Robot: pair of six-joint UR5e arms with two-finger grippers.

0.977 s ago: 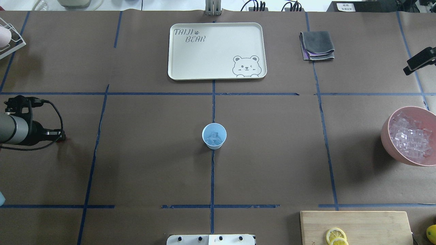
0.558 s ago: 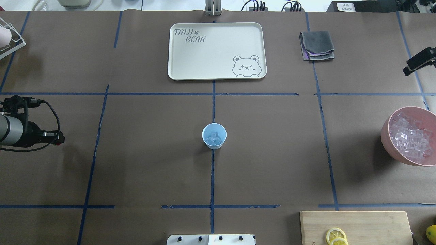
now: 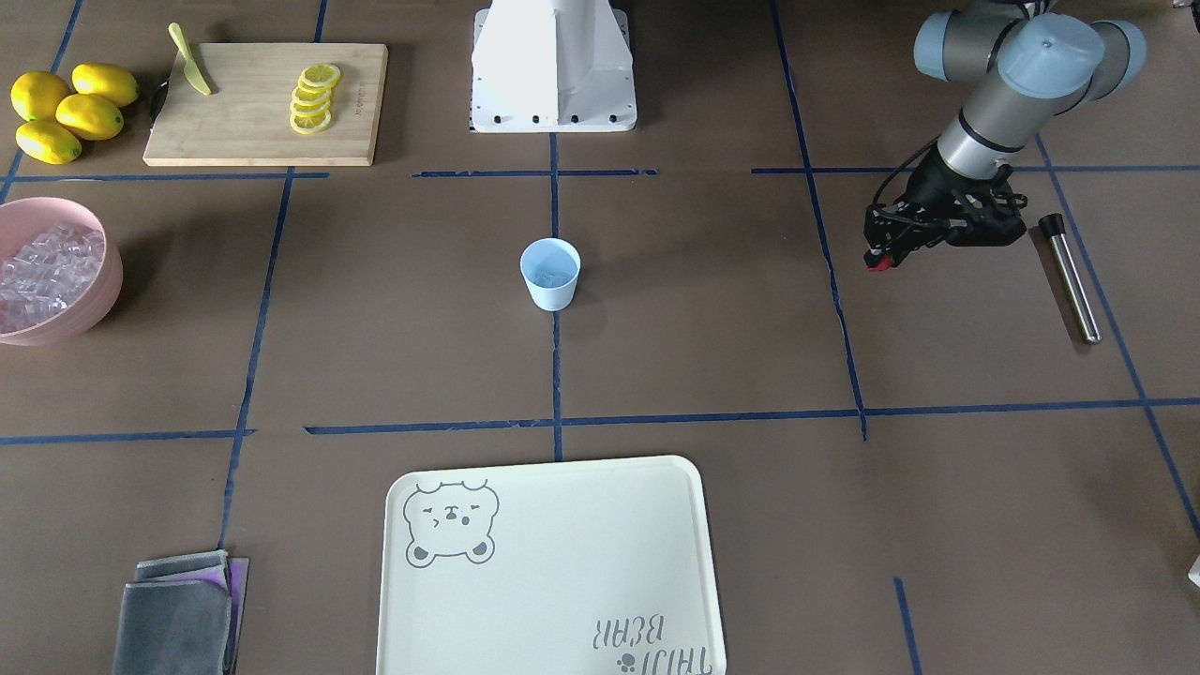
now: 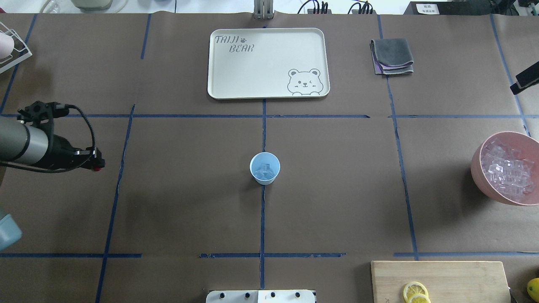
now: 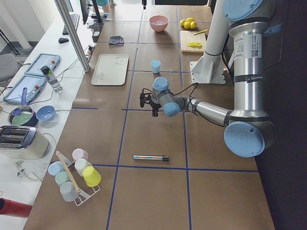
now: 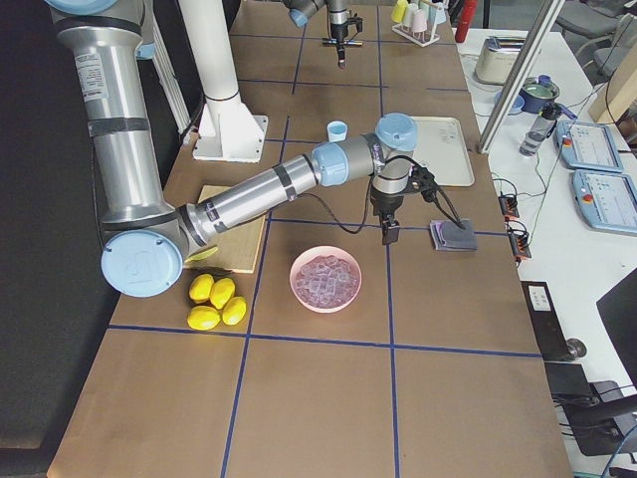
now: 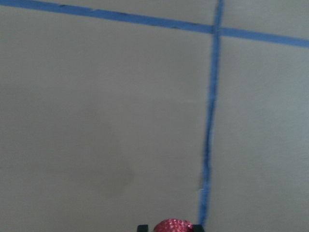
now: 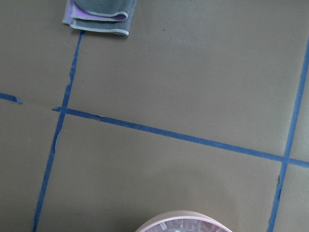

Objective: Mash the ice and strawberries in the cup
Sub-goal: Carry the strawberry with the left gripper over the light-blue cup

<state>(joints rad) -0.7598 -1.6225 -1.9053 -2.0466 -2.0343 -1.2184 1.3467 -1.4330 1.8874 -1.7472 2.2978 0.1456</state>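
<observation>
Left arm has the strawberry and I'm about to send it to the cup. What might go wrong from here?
The strawberry sits only at the very tips of the left gripper, so it may slip out on the way. The cup is small, stands free and already holds ice; a low approach may tip it, and a high drop may bounce the berry off the cubes. The metal rod lies close beside that arm and might get nudged.

Overhead cam: behind robot, looks fwd/down. Front cam: opposite side, faces robot, steeply down. Both share small pale blue plastic cup (image 4: 264,181), centre. Side cams: table ends, high, far. Wrist cams: close, down onto brown paper-covered table (image 7: 96,96).
</observation>
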